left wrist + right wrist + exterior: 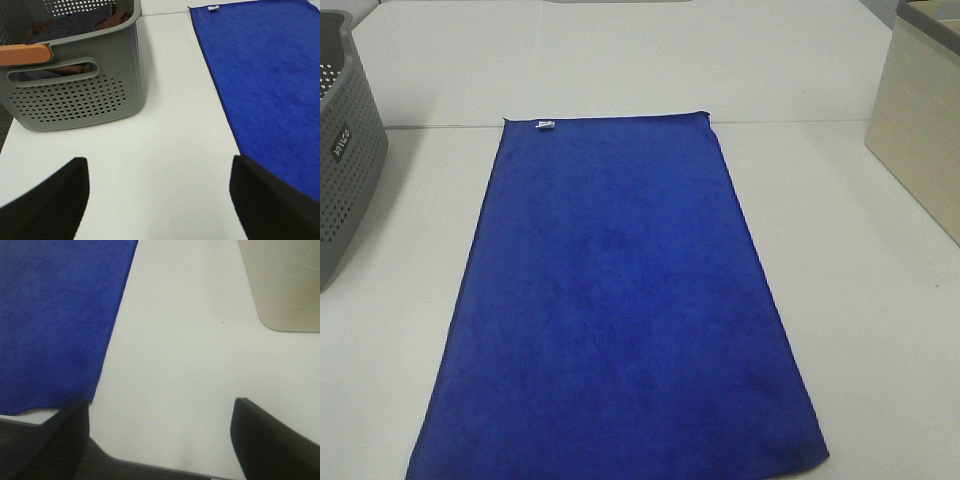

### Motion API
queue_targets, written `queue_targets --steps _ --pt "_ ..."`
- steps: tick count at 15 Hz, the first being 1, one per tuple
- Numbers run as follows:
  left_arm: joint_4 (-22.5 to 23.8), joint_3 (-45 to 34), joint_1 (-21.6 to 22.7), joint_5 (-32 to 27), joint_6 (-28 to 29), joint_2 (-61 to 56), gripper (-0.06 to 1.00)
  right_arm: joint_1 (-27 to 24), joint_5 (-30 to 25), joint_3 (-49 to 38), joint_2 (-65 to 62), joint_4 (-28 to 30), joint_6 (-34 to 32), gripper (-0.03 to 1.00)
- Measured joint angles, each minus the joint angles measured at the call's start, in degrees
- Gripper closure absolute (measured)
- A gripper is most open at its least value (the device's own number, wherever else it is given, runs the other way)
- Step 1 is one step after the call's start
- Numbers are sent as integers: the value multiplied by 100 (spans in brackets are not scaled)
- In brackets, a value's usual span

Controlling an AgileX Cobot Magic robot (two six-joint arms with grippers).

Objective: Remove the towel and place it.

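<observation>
Towel (620, 310) lying flat, soft, light, limp; likely draping. Both claws (159, 200) (160, 440) standing wide, holding nothing. Pinch hem edge beside each claw.

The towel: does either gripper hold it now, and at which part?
Nothing is held. Both the left gripper and the right gripper are open over bare table. The towel lies flat, untouched.

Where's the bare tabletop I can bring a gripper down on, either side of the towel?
Two bare strips of table: one between the grey basket and the towel, one between the towel and the beige box. The far side beyond the towel's tagged edge is bare too. The basket itself already holds clothes.
</observation>
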State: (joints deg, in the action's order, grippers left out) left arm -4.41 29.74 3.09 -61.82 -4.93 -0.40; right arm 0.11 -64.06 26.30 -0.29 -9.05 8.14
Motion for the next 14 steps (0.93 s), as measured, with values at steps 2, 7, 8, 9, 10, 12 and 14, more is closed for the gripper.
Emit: queue_targets --steps 2,7,8,9,10,12,14 --pt "0 0 0 0 0 0 21 0 0 0 0 -29 0 20" --pt "0 0 0 0 0 0 21 0 0 0 0 -40 0 20" --pt "0 0 0 0 0 0 21 0 0 0 0 -40 0 20" --pt "0 0 0 0 0 0 21 0 0 0 0 -40 0 20" --pt "0 0 0 0 0 0 21 0 0 0 0 -40 0 20" --pt "0 0 0 0 0 0 21 0 0 0 0 -40 0 20" --pt "0 0 0 0 0 0 21 0 0 0 0 -46 0 20"
